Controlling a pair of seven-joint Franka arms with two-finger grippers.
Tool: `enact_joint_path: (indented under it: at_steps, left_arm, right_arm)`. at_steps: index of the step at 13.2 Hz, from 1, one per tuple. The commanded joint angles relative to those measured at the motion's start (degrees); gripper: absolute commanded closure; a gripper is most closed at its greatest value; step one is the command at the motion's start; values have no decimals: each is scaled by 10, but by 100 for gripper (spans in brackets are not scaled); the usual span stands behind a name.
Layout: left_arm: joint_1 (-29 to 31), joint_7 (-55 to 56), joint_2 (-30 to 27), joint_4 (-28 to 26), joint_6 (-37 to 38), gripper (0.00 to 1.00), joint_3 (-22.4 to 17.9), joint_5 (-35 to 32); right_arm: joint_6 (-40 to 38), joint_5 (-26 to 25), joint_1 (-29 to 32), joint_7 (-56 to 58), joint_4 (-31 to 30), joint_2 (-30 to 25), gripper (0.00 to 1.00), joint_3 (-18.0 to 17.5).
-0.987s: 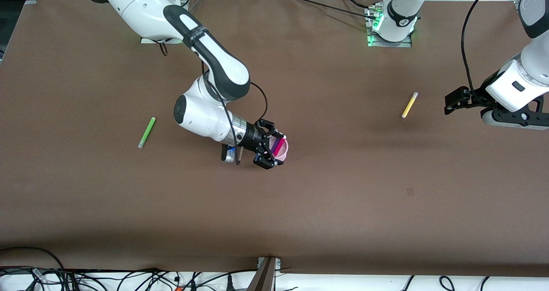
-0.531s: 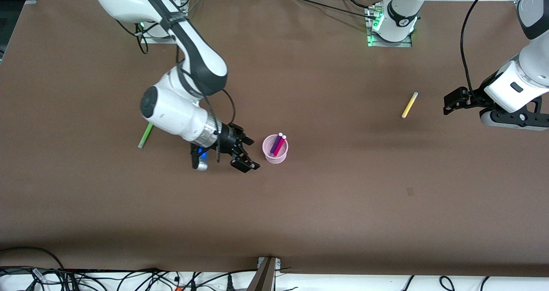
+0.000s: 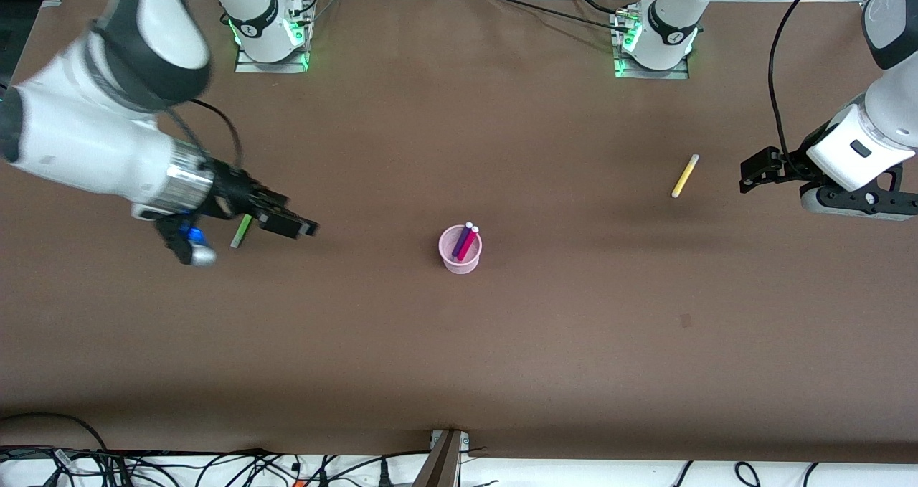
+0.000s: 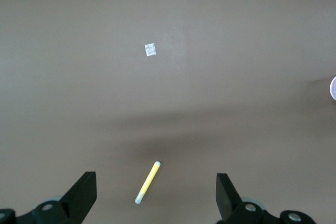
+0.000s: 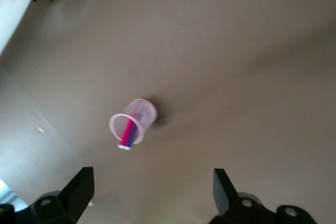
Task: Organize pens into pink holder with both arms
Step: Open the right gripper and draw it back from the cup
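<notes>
Near the middle of the brown table stands the pink holder, upright, with the magenta pen and purple pen leaning inside. Toward the right arm's end, the right gripper hangs over the lime green pen, fingers spread and empty. Farther away, toward the left arm's end, the yellow pen lies flat; the left gripper waits beside it, fingers spread, empty.

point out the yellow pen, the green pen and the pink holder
yellow pen point(image 3: 685, 176), front view, middle of its barrel
green pen point(image 3: 242, 229), front view, visible part of its barrel beside the right gripper
pink holder point(image 3: 451, 256), front view, its outer wall
</notes>
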State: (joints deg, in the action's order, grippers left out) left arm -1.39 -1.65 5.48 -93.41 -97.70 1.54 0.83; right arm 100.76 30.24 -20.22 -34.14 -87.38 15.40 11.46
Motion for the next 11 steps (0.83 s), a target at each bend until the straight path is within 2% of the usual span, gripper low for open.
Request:
enact_joint_path:
  at_steps: [1, 2, 3, 4, 5, 6, 8, 11]
  left_arm:
    - [-2, -16, 5, 14, 12, 0, -4, 13]
    - [-3, -16, 5, 14, 12, 0, -4, 13]
    - [-2, -16, 5, 14, 12, 0, -4, 13]
    - [-2, -16, 5, 14, 12, 0, -4, 13]
    - [-2, -16, 5, 14, 13, 0, -4, 13]
    - [-3, -16, 5, 14, 12, 0, -3, 13]
    - [-3, -16, 5, 14, 12, 0, -3, 13]
    - [-3, -16, 5, 13, 13, 0, -3, 13]
  right_arm:
    - [-25, -57, -5, 97, -76, -88, 0, 30]
    - [-25, -141, -4, 155, -102, -126, 0, 27]
    - [-22, -192, 4, 202, -126, -159, 0, 16]
    - [-21, -214, 32, 249, -148, -186, 0, -5]
    - [-21, -227, 79, 290, -161, -203, 0, -44]
    - [-24, -243, 103, 316, -160, -207, 0, -70]
    - [-28, -279, 104, 326, -144, -203, 0, -72]
    - [-29, -282, 106, 334, -128, -197, 0, -69]
